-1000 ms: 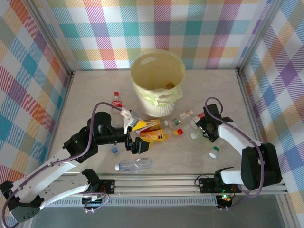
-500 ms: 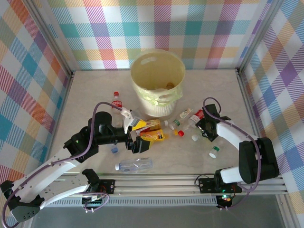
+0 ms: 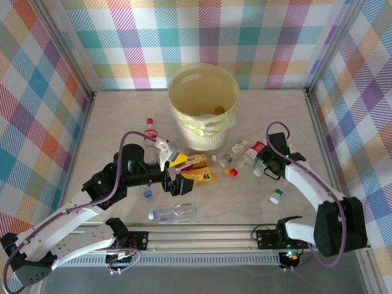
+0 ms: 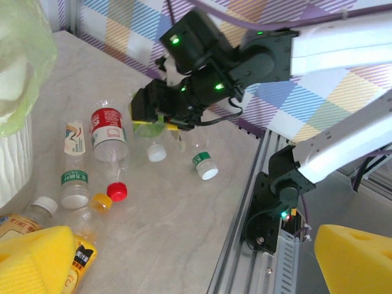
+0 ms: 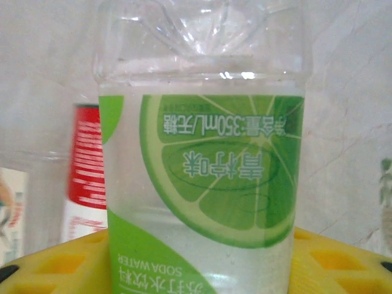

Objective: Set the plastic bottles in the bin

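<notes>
**Desk contents, left to right.**

- Pale marbled desk (image 3: 116, 122): carries every item listed.
- Clear red-labelled plastic bottle (image 3: 149, 131): red cap, lying left of the bin and apart from it.
- Left end effector (image 3: 181, 174): jaws spread wide, holding nothing, poised over the orange-filled plastic bottles (image 3: 199, 176).
- Orange-filled plastic bottles: two, lying side by side just in front of the bin.
- Clear unlabelled plastic bottle (image 3: 174, 212): on its side near the front rail.
- Round pale-yellow plastic bin (image 3: 190, 92): yellow-green liner, upright at the far middle.
- Small white-labelled plastic bottle (image 3: 239, 147): lying right of the bin.
- Red-banded clear plastic bottle (image 3: 253, 150): lying just beside the previous item.
- Right end effector (image 3: 264, 166): yellow pads closed on the lime-labelled clear plastic bottle (image 5: 202, 184).
- Green-banded plastic bottle (image 3: 277, 196): alone, nearer the front right.
</notes>
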Tool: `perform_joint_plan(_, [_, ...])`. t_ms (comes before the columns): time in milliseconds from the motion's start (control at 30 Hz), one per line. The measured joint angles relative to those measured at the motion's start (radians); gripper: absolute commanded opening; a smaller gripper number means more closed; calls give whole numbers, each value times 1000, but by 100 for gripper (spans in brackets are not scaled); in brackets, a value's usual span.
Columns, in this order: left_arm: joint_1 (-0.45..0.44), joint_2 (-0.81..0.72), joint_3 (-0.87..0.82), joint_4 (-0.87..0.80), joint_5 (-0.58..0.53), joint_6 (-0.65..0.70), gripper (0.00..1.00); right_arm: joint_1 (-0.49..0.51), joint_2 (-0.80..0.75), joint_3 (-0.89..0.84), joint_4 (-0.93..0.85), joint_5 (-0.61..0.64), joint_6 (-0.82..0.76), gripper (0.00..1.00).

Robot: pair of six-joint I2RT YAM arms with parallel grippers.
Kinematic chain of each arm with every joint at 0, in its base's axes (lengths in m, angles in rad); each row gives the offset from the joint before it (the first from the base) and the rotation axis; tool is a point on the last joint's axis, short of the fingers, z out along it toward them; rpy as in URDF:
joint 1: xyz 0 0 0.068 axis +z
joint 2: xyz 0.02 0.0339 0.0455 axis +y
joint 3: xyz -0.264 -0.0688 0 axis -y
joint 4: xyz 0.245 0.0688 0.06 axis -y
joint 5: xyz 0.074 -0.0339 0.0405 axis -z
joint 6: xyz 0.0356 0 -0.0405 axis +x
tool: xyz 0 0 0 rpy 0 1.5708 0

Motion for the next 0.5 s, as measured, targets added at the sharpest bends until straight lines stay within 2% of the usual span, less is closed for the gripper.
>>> perform_joint_plan(233, [0, 2, 0, 37, -43, -35, 100, -3, -168, 11, -11, 56, -140, 58])
perform_joint_plan(500, [0, 2, 0, 77, -157, -84, 100, 0, -239, 118, 27, 18, -323, 58])
